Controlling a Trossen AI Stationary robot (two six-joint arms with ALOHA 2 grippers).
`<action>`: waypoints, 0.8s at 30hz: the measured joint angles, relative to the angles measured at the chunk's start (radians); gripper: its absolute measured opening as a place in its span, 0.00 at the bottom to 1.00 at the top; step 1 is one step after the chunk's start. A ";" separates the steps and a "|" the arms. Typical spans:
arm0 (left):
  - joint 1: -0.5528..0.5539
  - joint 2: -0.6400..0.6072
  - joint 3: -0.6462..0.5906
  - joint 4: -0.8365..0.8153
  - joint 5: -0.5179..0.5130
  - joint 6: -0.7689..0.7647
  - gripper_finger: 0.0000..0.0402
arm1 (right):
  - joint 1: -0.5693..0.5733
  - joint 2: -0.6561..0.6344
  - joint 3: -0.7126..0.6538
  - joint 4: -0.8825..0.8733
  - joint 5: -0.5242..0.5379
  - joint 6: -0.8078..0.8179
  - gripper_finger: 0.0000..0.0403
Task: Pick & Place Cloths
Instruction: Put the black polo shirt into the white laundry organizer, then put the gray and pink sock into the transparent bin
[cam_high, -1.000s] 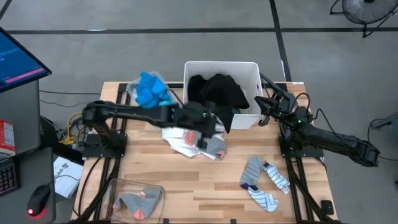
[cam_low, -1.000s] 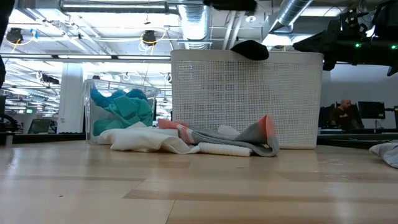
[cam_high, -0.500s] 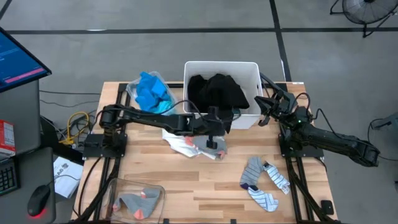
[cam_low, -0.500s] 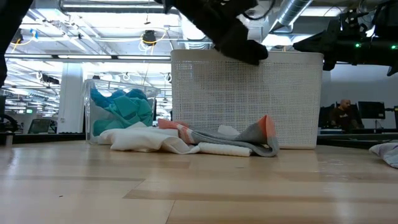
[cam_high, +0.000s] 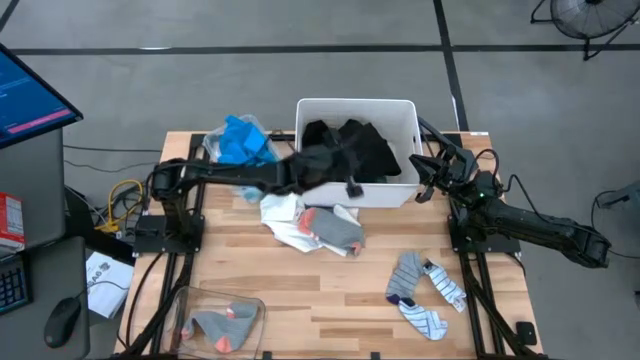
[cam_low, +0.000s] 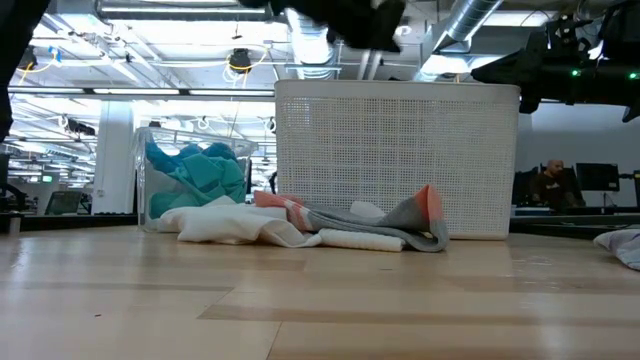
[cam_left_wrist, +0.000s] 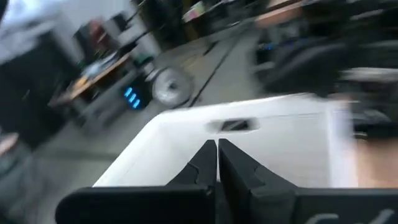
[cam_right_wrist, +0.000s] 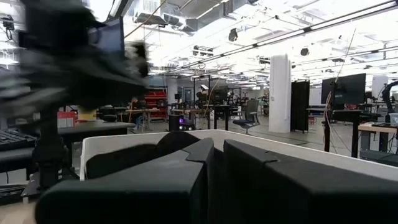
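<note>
The large black cloth (cam_high: 358, 145) lies inside the white tub (cam_high: 392, 194). My left gripper (cam_high: 350, 185) hovers high over the tub's near side, shut and with nothing in it (cam_left_wrist: 217, 163). In front of the tub, a white cloth and grey socks with coral tips (cam_high: 322, 228) lie in a heap on the table (cam_low: 300, 225). Blue and teal cloths (cam_high: 240, 143) fill a clear bin left of the tub (cam_low: 195, 172). Striped and grey socks (cam_high: 424, 290) lie on the table's right side. My right gripper (cam_high: 424, 176) waits, shut, beside the tub's right wall.
A shallow clear bin with grey socks (cam_high: 220, 325) sits at the table's near left corner. The tub's wall (cam_low: 400, 160) stands tall behind the heap. Bare wood lies between the heap and the near edge. Cables and a monitor are off the table's left side.
My left gripper moved from above the sock heap toward the far edge and rose over the tub. The flap of black cloth that hung over the tub's near rim now lies inside the tub. The heap on the table stayed put.
</note>
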 joint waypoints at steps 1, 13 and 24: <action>0.025 0.001 -0.001 -0.004 -0.002 -0.039 0.00 | 0.000 0.000 0.000 0.000 0.000 0.000 0.09; 0.138 -0.100 -0.004 -0.171 0.029 -0.285 0.00 | 0.000 0.000 0.000 0.000 0.000 0.000 0.09; -0.046 -0.406 0.000 -0.186 0.282 -0.192 0.14 | 0.000 0.000 0.000 0.000 0.000 0.000 0.09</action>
